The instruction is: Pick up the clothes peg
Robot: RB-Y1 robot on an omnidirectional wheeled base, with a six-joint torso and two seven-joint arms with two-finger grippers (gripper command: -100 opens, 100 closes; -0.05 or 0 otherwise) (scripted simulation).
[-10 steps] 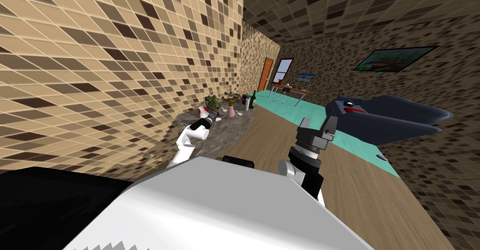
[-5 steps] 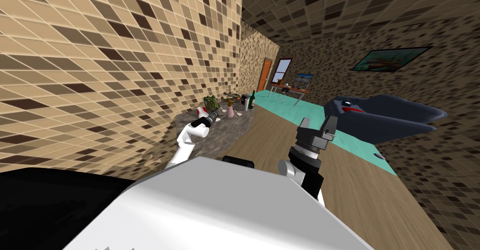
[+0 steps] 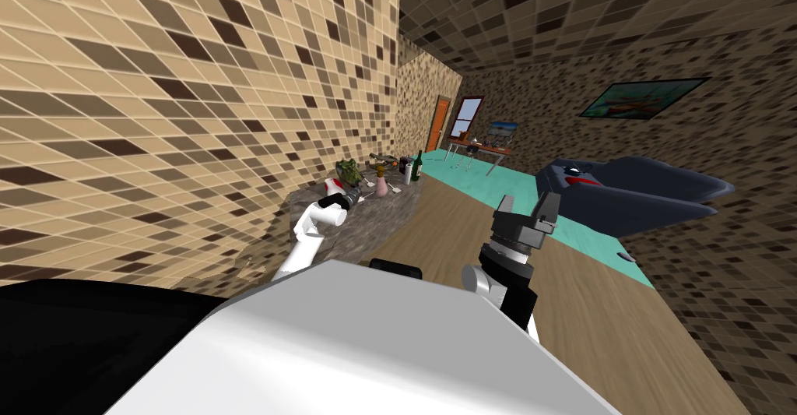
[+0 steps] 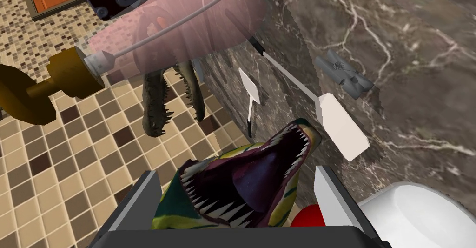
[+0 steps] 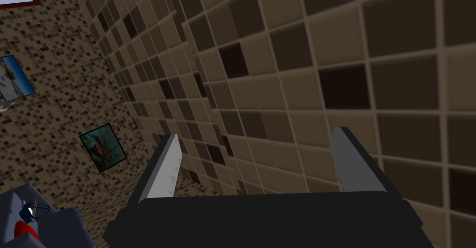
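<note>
Left wrist view, clothes peg point(image 4: 344, 75) beyond left claw point(image 4: 238, 180), apart

Clothes peg point(image 4: 344, 75) on counter point(image 4: 413, 36), just beside spatula point(image 4: 343, 128); toy dinosaur point(image 4: 246, 187) right before left end effector point(image 4: 237, 170).

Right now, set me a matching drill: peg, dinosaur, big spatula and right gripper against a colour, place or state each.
Things:
1 peg
2 dinosaur
3 big spatula
4 right gripper

Descriptions:
A open, holding nothing
B white blade, shaft beside the peg
C small, grey, lying on the marble counter
D mouth agape, nearest the left gripper

Pairs: 1-C, 2-D, 3-B, 4-A
</note>
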